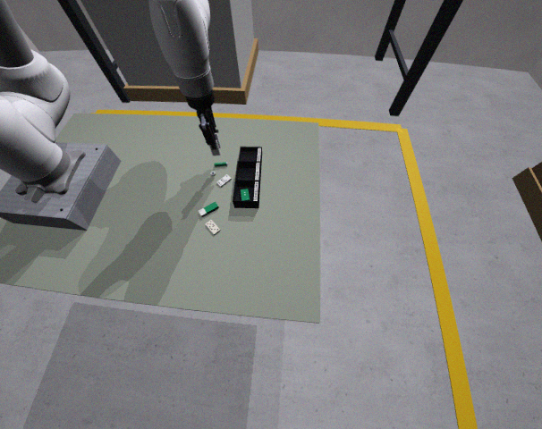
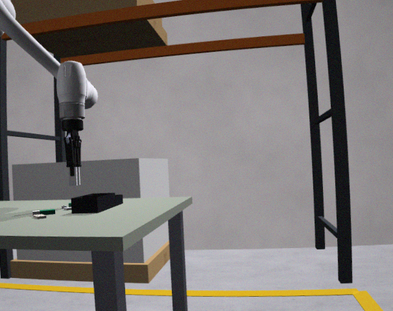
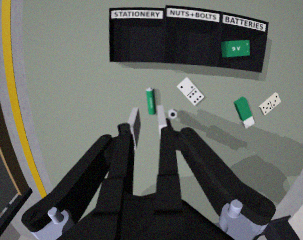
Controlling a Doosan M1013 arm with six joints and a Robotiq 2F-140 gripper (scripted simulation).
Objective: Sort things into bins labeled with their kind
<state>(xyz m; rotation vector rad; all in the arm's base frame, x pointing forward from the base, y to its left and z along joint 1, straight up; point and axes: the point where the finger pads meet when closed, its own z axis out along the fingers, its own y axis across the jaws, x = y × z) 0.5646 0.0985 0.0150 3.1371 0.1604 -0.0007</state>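
One green battery (image 3: 235, 48) down, lying in the batteries bin (image 3: 243, 46). My gripper (image 3: 148, 115) hangs nearly closed, pinching nothing, over the green cylinder (image 3: 150, 100) and nut (image 3: 171, 114); dominoes (image 3: 190, 91) and eraser (image 3: 243, 111) wait on the table (image 3: 71, 100).

You've got yellow floor tape (image 1: 428, 216) boxing in the cell, a dark rack (image 2: 337, 140) with orange beams (image 2: 190, 48) overhead, and a grey block (image 2: 122, 177) on a wooden base (image 2: 89, 271) behind.
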